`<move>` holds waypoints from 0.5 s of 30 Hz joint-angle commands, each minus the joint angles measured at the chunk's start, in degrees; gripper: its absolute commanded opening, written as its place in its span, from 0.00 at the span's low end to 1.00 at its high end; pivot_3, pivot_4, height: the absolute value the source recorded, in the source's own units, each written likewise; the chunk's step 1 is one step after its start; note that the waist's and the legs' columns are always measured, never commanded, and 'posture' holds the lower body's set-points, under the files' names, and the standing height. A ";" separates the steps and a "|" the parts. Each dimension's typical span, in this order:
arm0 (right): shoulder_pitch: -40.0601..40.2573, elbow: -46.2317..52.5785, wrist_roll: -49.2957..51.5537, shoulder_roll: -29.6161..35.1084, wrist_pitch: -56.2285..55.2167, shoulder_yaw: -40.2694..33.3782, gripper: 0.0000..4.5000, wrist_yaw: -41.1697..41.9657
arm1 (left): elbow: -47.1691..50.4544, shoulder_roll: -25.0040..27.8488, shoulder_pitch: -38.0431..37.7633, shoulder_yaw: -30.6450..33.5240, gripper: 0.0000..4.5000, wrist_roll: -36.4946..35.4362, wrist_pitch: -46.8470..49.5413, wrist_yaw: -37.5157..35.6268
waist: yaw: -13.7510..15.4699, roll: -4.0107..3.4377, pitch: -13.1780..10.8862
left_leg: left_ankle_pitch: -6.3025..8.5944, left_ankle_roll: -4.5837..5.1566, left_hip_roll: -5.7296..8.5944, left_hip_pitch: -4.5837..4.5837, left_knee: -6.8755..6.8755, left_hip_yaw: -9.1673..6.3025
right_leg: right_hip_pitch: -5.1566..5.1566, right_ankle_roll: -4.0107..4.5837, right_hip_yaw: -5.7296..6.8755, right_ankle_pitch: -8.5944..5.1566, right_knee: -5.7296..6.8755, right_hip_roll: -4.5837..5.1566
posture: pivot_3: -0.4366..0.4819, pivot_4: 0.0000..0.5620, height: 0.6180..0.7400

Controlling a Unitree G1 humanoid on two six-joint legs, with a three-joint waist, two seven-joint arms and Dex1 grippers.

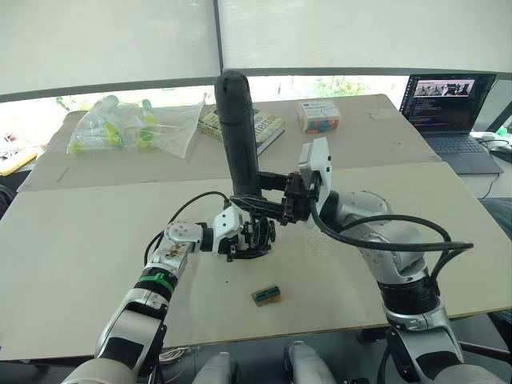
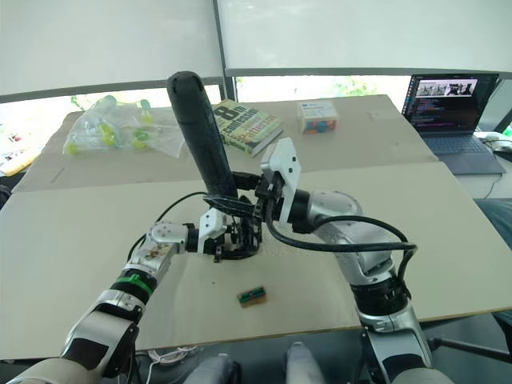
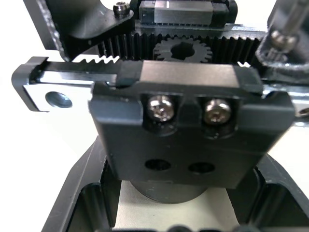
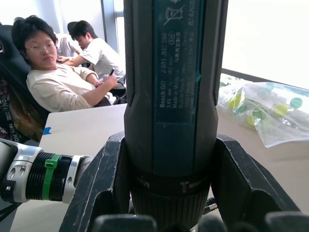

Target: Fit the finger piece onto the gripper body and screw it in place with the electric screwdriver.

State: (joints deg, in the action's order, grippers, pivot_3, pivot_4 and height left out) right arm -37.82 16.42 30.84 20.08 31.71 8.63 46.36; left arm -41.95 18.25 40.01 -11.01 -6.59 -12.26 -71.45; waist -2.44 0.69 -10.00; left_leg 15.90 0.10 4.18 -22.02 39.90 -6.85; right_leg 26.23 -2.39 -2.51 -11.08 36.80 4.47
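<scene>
The table (image 1: 96, 240) is big and pale. Near its middle, the right gripper (image 1: 268, 204) holds the electric screwdriver (image 1: 238, 128). The screwdriver is long, thick and hard, and it looks a bit heavy at the top. It stands almost straight up, leaning a little toward 11 o'clock. The two black fingers (image 4: 104, 188) are closed tight around its low end, near the bit. That is a good place to hold it, so the tip stays steady. The bit itself is hidden.

Just below, toward 6 o'clock from the screwdriver, sits the gripper body (image 1: 256, 236). It is small, dark and stiff, with little gear teeth and two shiny screws (image 3: 161, 107) that could get knocked. The left gripper (image 1: 238, 238) is closed on it from the 9 o'clock side, holding it on the table.

I cannot pick out the finger piece by itself.

A tiny tan-and-green block (image 1: 266, 295) lies alone at 6 o'clock, near the table's front edge.
</scene>
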 commanded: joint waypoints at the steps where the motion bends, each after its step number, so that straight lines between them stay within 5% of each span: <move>1: 0.95 -0.53 -1.20 0.59 -0.13 1.45 0.42 0.96 | 1.19 0.34 0.92 0.67 0.52 0.00 -1.59 0.06 | 0.00 0.00 0.00 | 0.00 0.00 0.00 0.00 0.00 0.00 | 0.00 0.00 0.00 0.00 0.00 0.00 | 0.48 0.27 1.00; 15: -0.27 -5.31 -3.19 3.12 0.02 2.73 0.42 3.54 | 0.11 0.49 1.58 0.92 0.52 0.17 -1.93 0.18 | 0.02 0.11 0.19 | 0.00 0.00 0.00 0.11 -0.02 0.00 | -0.08 0.00 0.00 0.00 0.00 0.00 | 0.48 0.27 1.00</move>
State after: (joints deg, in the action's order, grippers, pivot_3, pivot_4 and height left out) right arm -39.22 13.46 29.99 21.80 29.70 9.74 49.68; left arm -42.25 18.22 40.04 -11.10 -6.19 -12.32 -71.24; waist -2.42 0.80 -9.81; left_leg 15.90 0.10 4.18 -21.90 39.88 -6.85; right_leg 26.14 -2.39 -2.51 -11.08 36.81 4.47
